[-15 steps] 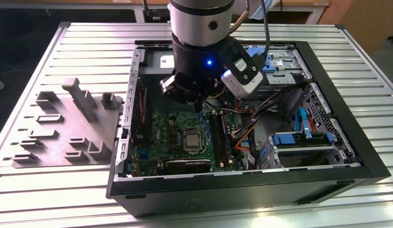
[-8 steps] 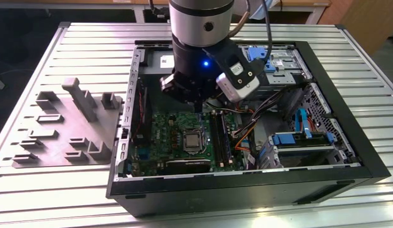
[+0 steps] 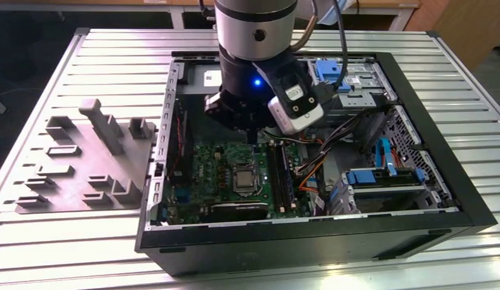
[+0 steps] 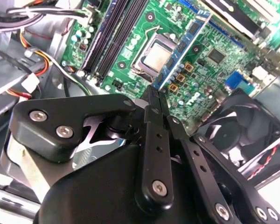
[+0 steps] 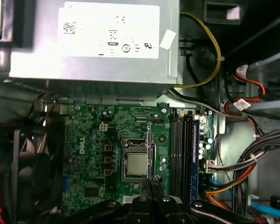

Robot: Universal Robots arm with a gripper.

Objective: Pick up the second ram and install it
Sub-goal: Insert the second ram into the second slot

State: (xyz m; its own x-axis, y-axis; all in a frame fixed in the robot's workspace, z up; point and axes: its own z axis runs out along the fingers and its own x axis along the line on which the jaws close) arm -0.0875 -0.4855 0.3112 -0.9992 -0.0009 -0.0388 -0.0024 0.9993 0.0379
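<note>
Ribbed metal table (image 3: 64,254) underneath, an open black computer case (image 3: 314,244) lying on it in the middle of the exterior view, and at the heart of it the second ram (image 4: 186,44). It's up in the air, not in a slot, and the gripper (image 4: 155,95) has its jaws closed flat on the strip's two faces. That hold leaves the long edge free, which I'd judge is the point, since an edge has to meet a slot. The fingers cover the part they grip, so I can't tell how far along the strip the hold sits. In the second wrist view the strip shows its broad face, blue-green with a row of black chips, reaching out over the processor socket (image 4: 156,56). In the first wrist view the same strip (image 5: 148,149) is a thin edge-on line, so that camera speaks for alignment rather than identity. It runs parallel to the long black memory slots (image 5: 182,149), which lie just beside the socket and apart from the strip (whether one is already filled, I can't tell). The exterior view adds what neither wrist camera gives: the arm hanging over the green motherboard (image 3: 209,163) in the upper middle of the frame, and a grey fixture tray (image 3: 72,181) on the table at the exterior view's left, beside the case.
</note>
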